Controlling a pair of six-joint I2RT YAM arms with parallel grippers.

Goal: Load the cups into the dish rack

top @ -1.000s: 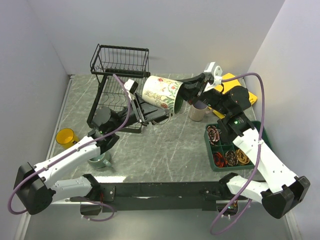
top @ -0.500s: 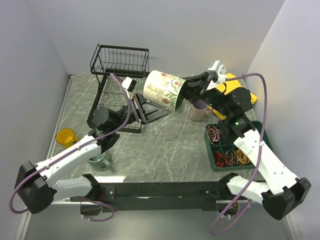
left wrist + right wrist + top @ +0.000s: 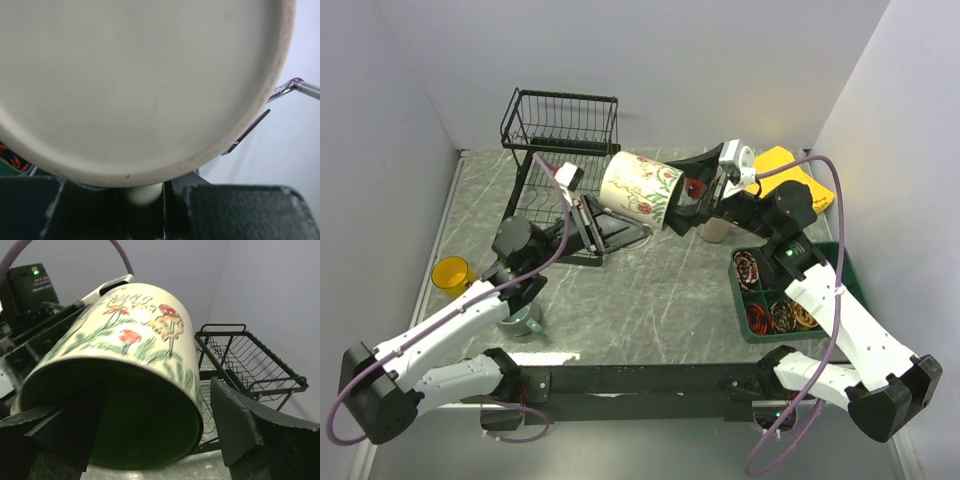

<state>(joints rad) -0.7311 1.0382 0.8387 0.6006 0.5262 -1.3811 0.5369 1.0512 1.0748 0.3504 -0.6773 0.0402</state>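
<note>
You have the cream mug (image 3: 638, 190) up in the air at the upper centre of the overhead view. It is tipped on its side, with its green mouth toward the right arm and its base toward the left arm. Your left gripper (image 3: 144, 200) is pinched on a cream bit of the mug below its base; the wrist view does not show whether that is the handle. Your right gripper (image 3: 150, 410) is spread wide: one finger (image 3: 65, 425) sits inside the mouth, while the other stands outside the rim with a gap to the wall. The rack (image 3: 560, 122) is at upper left, just beside the mug. The yellow mug (image 3: 452, 272) sits on the table at the left edge and the grey-green mug (image 3: 520, 320) is lower down, by the left arm. The beige mug (image 3: 713, 230) stands half hidden behind the right gripper.
</note>
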